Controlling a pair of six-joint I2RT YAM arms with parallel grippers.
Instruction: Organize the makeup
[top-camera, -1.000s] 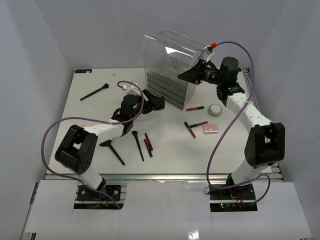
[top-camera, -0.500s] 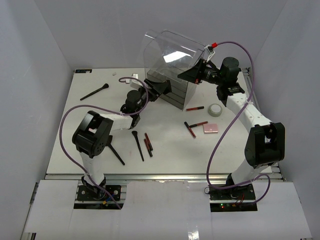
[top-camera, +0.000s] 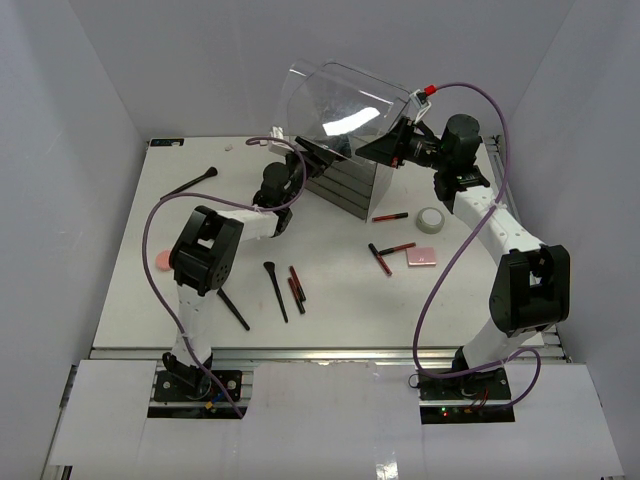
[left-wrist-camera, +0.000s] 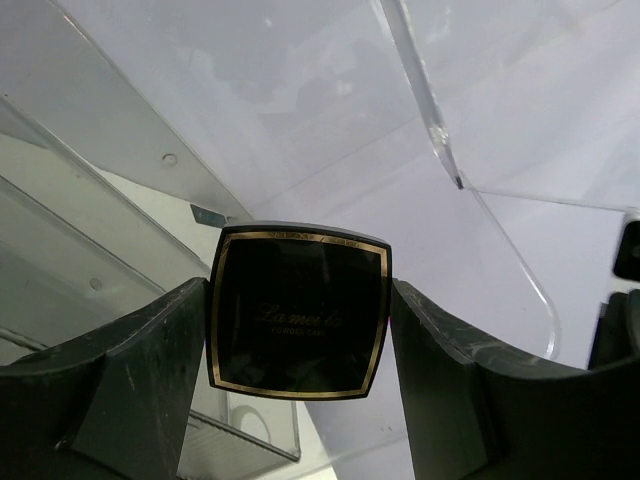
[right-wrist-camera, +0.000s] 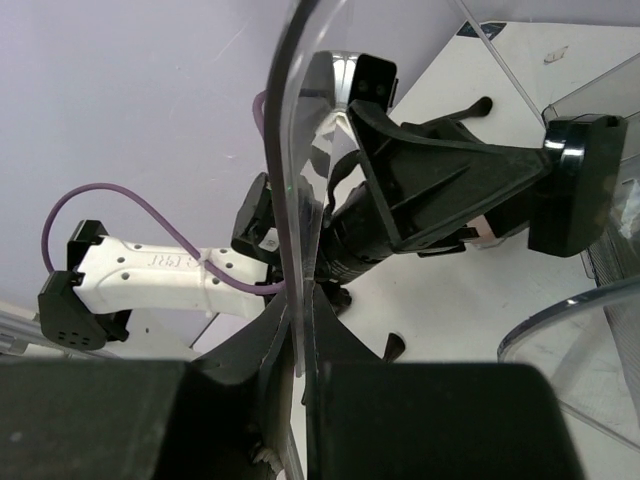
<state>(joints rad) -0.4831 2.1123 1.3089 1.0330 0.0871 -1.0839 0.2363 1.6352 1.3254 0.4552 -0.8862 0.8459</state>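
Note:
My left gripper (top-camera: 328, 157) (left-wrist-camera: 298, 330) is shut on a black square compact (left-wrist-camera: 298, 310) with a gold border, held by its two sides at the open top of the clear box (top-camera: 345, 185). In the right wrist view the same black compact (right-wrist-camera: 585, 185) shows at the tip of the left fingers. My right gripper (top-camera: 388, 148) (right-wrist-camera: 300, 315) is shut on the edge of the box's clear lid (top-camera: 340, 100) (right-wrist-camera: 288, 150), holding it tilted up. A pink square compact (top-camera: 421, 257), a white round jar (top-camera: 431, 221), red-and-black sticks (top-camera: 390, 216) (top-camera: 296, 288) and black brushes (top-camera: 275, 291) (top-camera: 188, 185) lie on the table.
A pink round compact (top-camera: 164, 260) lies beside the left arm's elbow. Another brush (top-camera: 225, 300) lies near the front left. Two more sticks (top-camera: 397, 248) (top-camera: 380, 259) lie by the pink square compact. White walls close in the table on three sides.
The left arm has swung up and back-right from the table's middle, carrying the black compact to the box's open top. The right arm keeps the lid raised, unmoved.

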